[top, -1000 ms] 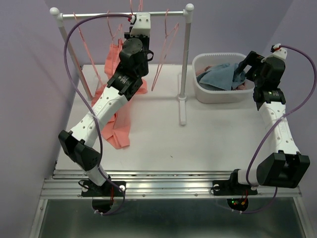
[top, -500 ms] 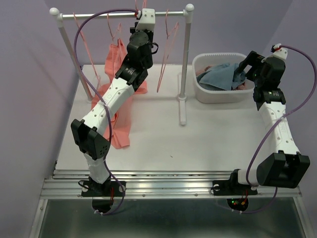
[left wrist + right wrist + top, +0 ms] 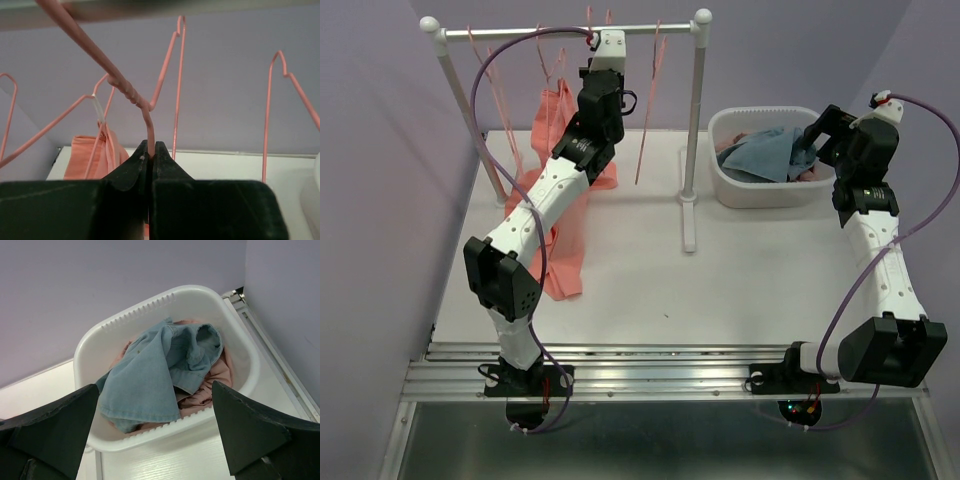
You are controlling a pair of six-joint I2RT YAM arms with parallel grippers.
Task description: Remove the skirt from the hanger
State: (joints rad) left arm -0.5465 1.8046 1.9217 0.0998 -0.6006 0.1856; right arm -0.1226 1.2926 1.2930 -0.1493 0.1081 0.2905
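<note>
A salmon-pink skirt (image 3: 563, 262) hangs from a pink wire hanger at the white rail (image 3: 520, 31) and trails down onto the table. In the left wrist view its top (image 3: 90, 155) shows at lower left. My left gripper (image 3: 592, 42) is raised to the rail and shut on the twisted neck of a pink hanger (image 3: 148, 127); its jaws (image 3: 149, 150) pinch the wire. My right gripper (image 3: 808, 140) is open and empty, hovering over the basket (image 3: 155, 386).
Several other bare pink hangers (image 3: 655, 90) hang on the rail. The rack's right post (image 3: 695, 120) and foot stand mid-table. A white basket (image 3: 750, 195) at back right holds a blue denim garment (image 3: 150, 375) over pink cloth.
My left arm has come down a little at the rail, staying shut on the hanger neck. My right arm has barely moved.
</note>
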